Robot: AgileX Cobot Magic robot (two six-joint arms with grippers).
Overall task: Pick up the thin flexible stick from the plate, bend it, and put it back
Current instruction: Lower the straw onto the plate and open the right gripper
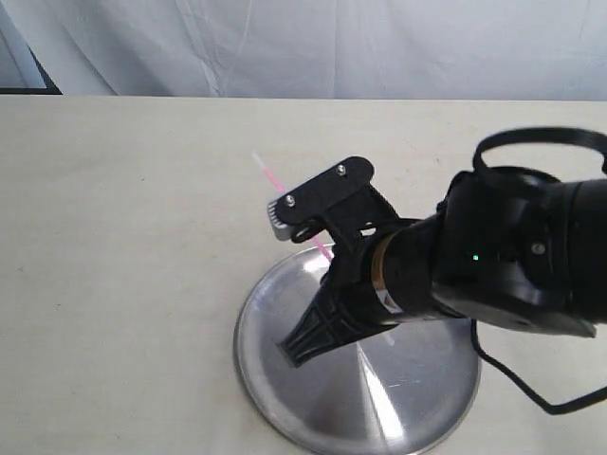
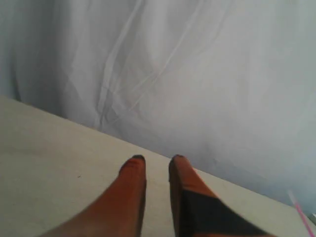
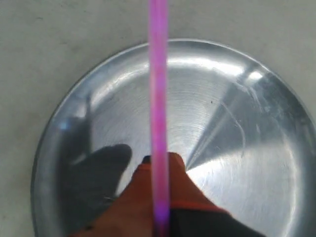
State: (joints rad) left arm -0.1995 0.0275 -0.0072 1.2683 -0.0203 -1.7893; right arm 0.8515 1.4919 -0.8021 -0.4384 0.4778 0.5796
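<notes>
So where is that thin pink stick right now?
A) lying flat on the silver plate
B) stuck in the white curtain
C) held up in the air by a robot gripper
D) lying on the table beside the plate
C: the right gripper holds the thin flexible stick clear of the plate, its free end slanting up over the table.
</notes>
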